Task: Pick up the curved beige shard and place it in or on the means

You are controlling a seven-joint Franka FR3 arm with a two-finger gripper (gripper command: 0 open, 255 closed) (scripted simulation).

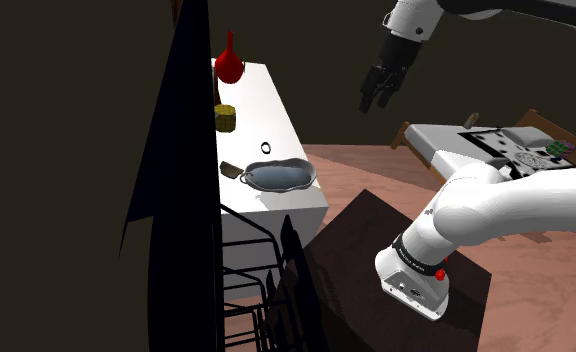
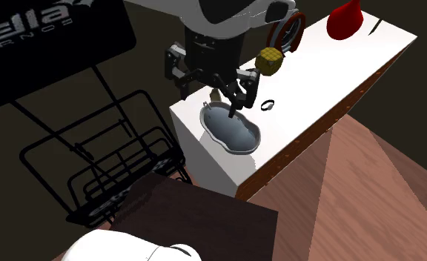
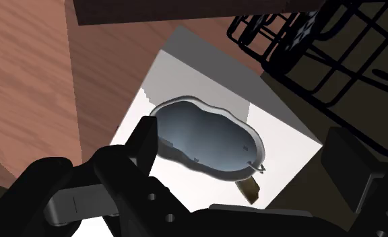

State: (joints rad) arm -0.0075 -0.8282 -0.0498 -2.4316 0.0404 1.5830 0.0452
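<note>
The pincer (image 1: 374, 100) hangs high up in the air, and its two black fingers (image 3: 142, 145) stand wide apart with nothing held between them. Far under it is a white counter (image 1: 276, 100). The shard (image 3: 251, 190) lies flat on this counter, and it looks more brown than beige. It sits just beside the rim of a grey dish (image 1: 281, 177) with a wavy edge, at the end where the dish has a tiny handle. In the second exterior view the pincer is in front of that spot, so the shard is mostly hidden there. Other things share the counter too. A small ring (image 1: 266, 147) lies near the dish, a yellow bumpy thing (image 1: 225, 118) sits a bit further along, and a red vase (image 1: 229, 62) stands at the far end, well away from the shard. A black wire rack (image 2: 116, 174) stands right next to the counter at the dish's end (it is close to the shard's side, so it crowds that corner). In the shoulder view a tall dark panel (image 1: 186, 150) covers the counter's left edge. The dark stand (image 1: 356, 240) sits on the brown wood floor (image 2: 368, 178), near the counter.
</note>
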